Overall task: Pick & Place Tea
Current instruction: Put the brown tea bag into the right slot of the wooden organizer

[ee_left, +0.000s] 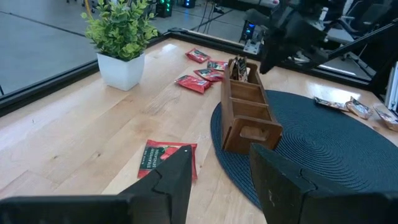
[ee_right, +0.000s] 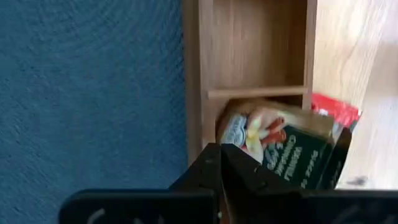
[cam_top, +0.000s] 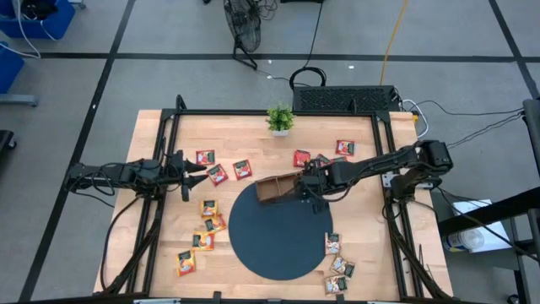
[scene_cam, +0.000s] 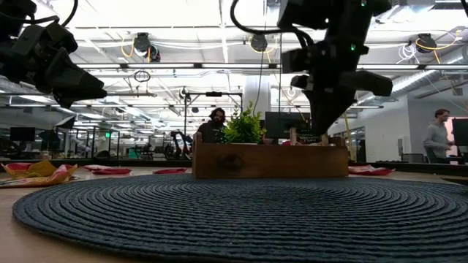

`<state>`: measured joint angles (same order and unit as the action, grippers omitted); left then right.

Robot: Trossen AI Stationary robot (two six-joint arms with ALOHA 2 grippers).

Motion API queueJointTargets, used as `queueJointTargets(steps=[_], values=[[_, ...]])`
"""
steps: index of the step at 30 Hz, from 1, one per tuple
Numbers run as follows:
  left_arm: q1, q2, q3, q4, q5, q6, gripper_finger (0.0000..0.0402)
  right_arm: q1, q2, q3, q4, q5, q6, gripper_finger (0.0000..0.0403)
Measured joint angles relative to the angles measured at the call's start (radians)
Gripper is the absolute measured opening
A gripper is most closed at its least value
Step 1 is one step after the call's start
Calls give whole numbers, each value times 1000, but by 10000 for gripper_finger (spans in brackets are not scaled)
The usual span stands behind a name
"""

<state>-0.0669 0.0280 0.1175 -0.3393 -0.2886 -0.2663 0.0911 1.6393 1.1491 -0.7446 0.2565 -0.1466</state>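
Observation:
A brown wooden three-compartment tray (cam_top: pixel 277 188) stands on the far part of the dark round mat (cam_top: pixel 283 236). My right gripper (cam_top: pixel 306 182) is over the tray's right end compartment (ee_right: pixel 261 118), pointing down, shut on a pale green-white tea sachet (ee_right: pixel 280 149) that stands tilted inside it. My left gripper (cam_top: pixel 196 173) is open and hovers left of the tray, above red sachets (cam_top: pixel 218 174). One red sachet (ee_left: pixel 168 158) lies flat on the wood just ahead of its fingers. Yellow-orange sachets (cam_top: pixel 208 211) lie near left. Pale ones (cam_top: pixel 336 253) lie near right. My right gripper comes from above, fingers pointing down, and is shut at the sachet's upper edge (ee_right: pixel 231 144). The fingers themselves hide the exact place of contact. The sachet leans inside the tray's end compartment, its lower part down between the wooden walls.
A small potted plant (cam_top: pixel 280 118) stands at the far edge, behind the tray. More red sachets (cam_top: pixel 301 158) lie on the wood right of it. A black frame (cam_top: pixel 253 112) borders the table. People (scene_cam: pixel 439 135) show in the room beyond.

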Motion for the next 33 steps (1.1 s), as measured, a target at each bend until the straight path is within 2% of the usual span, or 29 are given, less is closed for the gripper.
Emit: queueJointTargets(steps=[6,11,20,25,27,33], values=[[0,0,0,0,0,0,161,-36,0,-28,28,-12,-16,0],[0,0,0,0,0,0,161,-74,0,-68,100,-129,-34,0],[0,0,0,0,0,0,161,-102,53,-128,134,-131,-34,0],[0,0,0,0,0,0,161,-90,76,-130,130,-117,27,0],[0,0,0,0,0,0,161,-71,72,-130,136,-67,66,0],[0,0,0,0,0,0,161,17,70,-136,122,188,141,0]])
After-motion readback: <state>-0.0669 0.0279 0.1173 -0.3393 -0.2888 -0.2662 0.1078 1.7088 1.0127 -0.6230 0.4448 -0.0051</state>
